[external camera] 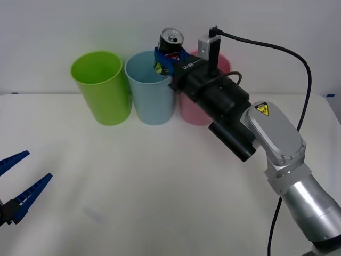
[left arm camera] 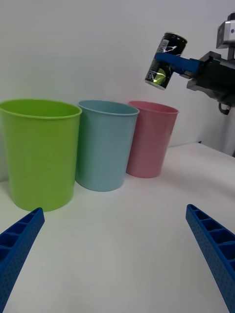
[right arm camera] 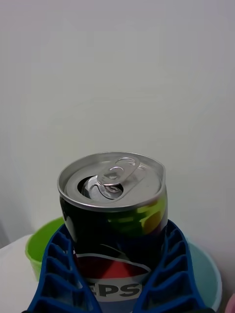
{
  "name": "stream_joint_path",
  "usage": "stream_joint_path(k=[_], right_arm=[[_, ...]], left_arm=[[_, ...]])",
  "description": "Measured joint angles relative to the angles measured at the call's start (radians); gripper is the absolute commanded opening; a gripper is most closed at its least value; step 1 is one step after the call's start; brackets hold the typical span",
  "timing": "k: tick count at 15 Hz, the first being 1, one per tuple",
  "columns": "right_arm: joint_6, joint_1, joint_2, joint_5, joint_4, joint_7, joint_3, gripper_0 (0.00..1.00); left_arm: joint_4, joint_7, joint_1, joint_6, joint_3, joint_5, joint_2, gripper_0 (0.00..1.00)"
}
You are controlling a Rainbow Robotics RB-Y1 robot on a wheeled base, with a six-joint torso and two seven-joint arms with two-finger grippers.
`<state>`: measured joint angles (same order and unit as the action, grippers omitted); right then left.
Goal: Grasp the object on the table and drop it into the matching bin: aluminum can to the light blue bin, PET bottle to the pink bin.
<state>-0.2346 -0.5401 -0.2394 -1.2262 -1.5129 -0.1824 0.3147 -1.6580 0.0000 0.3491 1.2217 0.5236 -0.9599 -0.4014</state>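
The aluminum can (external camera: 171,38) is dark with a silver pull-tab top, a red-white-blue logo and a yellow-green patch on its side. My right gripper (external camera: 163,60) is shut on it and holds it tilted in the air. In the front view it hangs over the back right rim of the light blue bin (external camera: 150,90), next to the pink bin (external camera: 192,113). The right wrist view shows the can (right arm camera: 115,215) between my blue fingers (right arm camera: 54,274). In the left wrist view the can (left arm camera: 166,61) is high above the bins. My left gripper (external camera: 21,184) is open, well above the table (external camera: 160,186) at the front left.
A lime green bin (external camera: 101,88) stands left of the light blue bin, the three in a row against the back wall. My right arm (external camera: 266,133) and its black cable reach across the right side of the table.
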Motion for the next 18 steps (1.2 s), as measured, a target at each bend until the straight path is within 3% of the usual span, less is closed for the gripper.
stream_joint_path(k=[8, 13, 18], right_arm=[[0.048, -0.176, 0.132, -0.065, 0.248, 0.017, -0.031, 0.00], [0.047, -0.301, 0.226, -0.109, 0.445, 0.054, -0.104, 0.00], [0.037, -0.385, 0.257, -0.149, 0.563, 0.101, -0.173, 0.00]], left_arm=[[0.000, 0.000, 0.000, 0.000, 0.000, 0.000, 0.000, 1.00], [0.000, 0.000, 0.000, 0.000, 0.000, 0.000, 0.000, 1.00], [0.000, 0.000, 0.000, 0.000, 0.000, 0.000, 0.000, 1.00]])
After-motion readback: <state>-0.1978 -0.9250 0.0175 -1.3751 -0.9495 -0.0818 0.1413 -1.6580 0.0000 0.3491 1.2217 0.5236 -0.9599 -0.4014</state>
